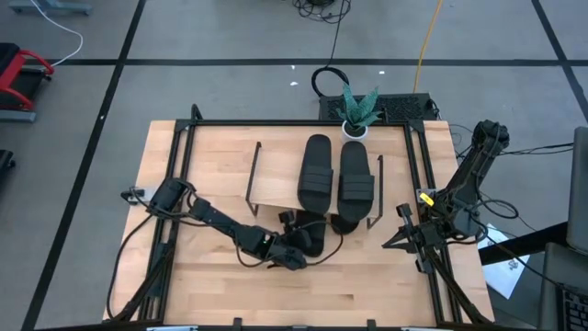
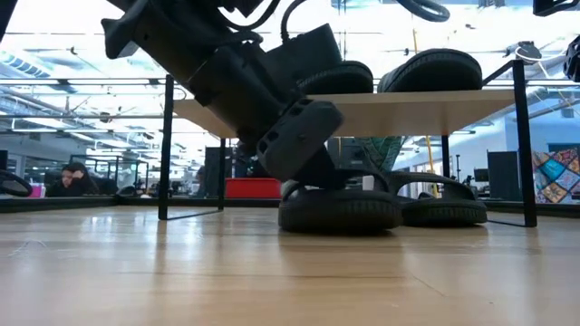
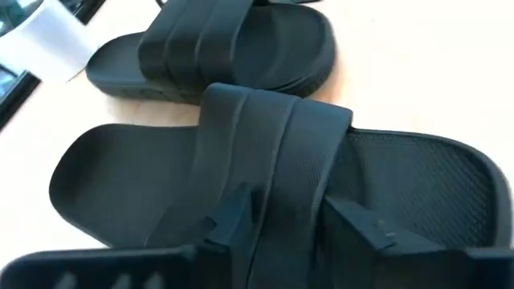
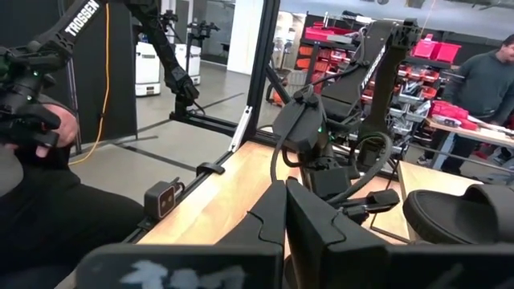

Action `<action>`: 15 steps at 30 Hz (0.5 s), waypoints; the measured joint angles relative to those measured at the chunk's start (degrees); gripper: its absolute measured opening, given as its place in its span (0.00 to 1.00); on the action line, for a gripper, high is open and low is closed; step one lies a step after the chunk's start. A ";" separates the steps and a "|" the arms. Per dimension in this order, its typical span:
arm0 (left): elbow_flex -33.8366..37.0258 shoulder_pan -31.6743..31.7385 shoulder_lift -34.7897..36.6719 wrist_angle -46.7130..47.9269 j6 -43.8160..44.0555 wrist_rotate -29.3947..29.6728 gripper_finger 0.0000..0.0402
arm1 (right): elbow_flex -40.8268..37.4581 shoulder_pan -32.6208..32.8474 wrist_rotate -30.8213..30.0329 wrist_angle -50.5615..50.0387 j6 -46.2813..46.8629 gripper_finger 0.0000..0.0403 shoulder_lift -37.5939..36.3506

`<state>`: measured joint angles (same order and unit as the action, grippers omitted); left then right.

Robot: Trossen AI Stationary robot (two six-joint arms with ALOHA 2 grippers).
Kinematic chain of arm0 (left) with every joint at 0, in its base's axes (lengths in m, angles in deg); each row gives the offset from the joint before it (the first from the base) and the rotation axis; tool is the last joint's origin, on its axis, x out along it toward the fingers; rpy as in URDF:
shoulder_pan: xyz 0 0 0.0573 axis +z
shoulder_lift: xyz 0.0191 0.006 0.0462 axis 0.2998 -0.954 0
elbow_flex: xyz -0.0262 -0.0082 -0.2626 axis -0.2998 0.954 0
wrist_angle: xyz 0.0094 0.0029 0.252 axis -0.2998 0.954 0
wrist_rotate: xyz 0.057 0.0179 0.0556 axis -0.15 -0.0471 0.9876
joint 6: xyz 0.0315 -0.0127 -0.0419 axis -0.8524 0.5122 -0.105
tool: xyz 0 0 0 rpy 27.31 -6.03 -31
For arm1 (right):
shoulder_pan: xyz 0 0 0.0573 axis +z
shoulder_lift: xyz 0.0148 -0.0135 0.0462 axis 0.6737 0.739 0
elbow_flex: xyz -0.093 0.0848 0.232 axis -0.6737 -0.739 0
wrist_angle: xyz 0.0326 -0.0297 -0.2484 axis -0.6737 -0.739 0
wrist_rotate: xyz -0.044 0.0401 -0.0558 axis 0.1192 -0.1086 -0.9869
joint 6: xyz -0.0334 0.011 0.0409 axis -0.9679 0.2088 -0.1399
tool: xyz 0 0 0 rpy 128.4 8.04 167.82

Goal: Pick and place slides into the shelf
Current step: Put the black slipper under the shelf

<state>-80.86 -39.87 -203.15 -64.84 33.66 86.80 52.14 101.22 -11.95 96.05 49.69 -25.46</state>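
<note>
Two black slides [image 1: 315,172] [image 1: 356,175] lie side by side on the shelf's light wooden top board [image 1: 274,179]. In the low view they show above the board [image 2: 408,113]. Two more slides rest soles down on the table at the shelf's near side, one [image 1: 310,237] [image 2: 340,210] under my left gripper and one [image 1: 344,219] [image 2: 444,211] beside it. My left gripper [image 1: 296,246] [image 3: 293,225] is down on the nearer slide [image 3: 265,160]. My right gripper [image 1: 401,237] [image 4: 285,217] waits shut by the table's right rail. My left gripper is partly open around the slide's wide ribbed strap [image 3: 277,201], which lies between the two fingers [image 3: 233,215], one on each edge of the strap. It comes slanting down from the table's left. The slide's sole [image 2: 340,217] lies flat on the table.
The shelf's thin black wire side frames [image 2: 168,149] [image 2: 524,145] stand on either side of the lower slides. A potted plant [image 1: 358,110] sits behind the shelf. Black rails [image 1: 424,175] edge the table. People [image 2: 72,177] [image 4: 490,80] are in the room beyond.
</note>
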 joint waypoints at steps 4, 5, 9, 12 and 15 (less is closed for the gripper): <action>0.00 -1.13 0.02 -0.24 -4.41 -0.05 0.44 | 0.00 0.00 0.04 -0.01 1.21 0.00 0.00; 0.00 -1.51 0.02 -0.29 -5.43 0.07 0.47 | 0.00 0.00 0.04 -0.01 1.36 0.00 0.00; -0.70 -3.71 0.82 0.56 -9.16 0.60 0.59 | 0.00 0.00 0.04 -0.03 1.29 0.00 0.00; -1.05 -5.84 2.71 0.43 -13.50 0.45 0.65 | 0.00 0.00 0.07 -0.16 1.27 0.00 0.01; -1.29 -7.77 4.28 -0.24 -15.73 -4.92 0.64 | 0.00 0.00 0.07 -0.42 1.21 0.00 0.02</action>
<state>-82.15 -47.63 -198.87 -65.08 17.93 81.88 52.14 101.22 -11.89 95.63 50.90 -25.44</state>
